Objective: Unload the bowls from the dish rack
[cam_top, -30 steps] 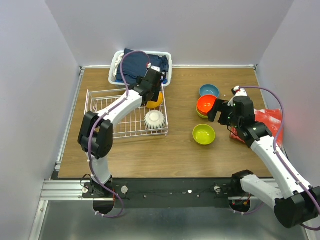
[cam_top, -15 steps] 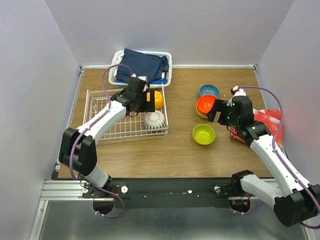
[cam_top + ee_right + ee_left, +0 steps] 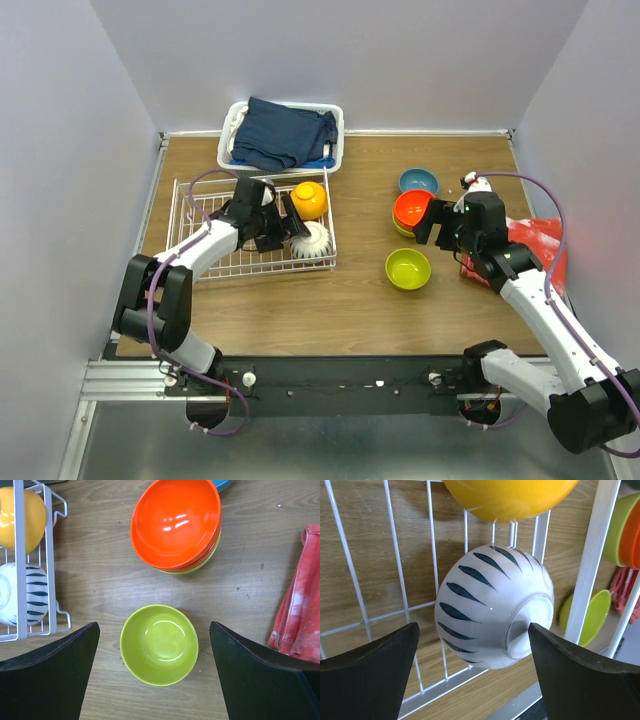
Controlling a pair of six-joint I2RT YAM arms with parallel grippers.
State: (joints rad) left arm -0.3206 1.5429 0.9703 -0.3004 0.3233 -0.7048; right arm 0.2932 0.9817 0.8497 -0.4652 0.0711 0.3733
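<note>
The white wire dish rack [image 3: 205,215] holds two bowls at its right end. An orange-yellow bowl [image 3: 309,200] [image 3: 510,497] sits at the back. A white bowl with dark stripes [image 3: 312,240] [image 3: 490,615] lies on its side at the front corner. My left gripper [image 3: 283,228] [image 3: 474,627] is open, low in the rack, with the white bowl just ahead between its fingers, untouched. My right gripper [image 3: 428,224] [image 3: 154,630] hangs open above a lime-green bowl [image 3: 408,268] [image 3: 159,645]. A red-orange bowl stacked on others [image 3: 412,209] [image 3: 175,522] and a blue bowl [image 3: 418,181] stand on the table.
A white plastic basket with dark blue cloth [image 3: 285,135] stands behind the rack. A red cloth [image 3: 538,245] [image 3: 300,605] lies at the table's right edge under the right arm. Walls close in the left, back and right sides.
The left gripper has opened and drawn back from over the orange-yellow bowl, coming down left of the white bowl. Both bowls stay in the rack. The right arm has not moved.
</note>
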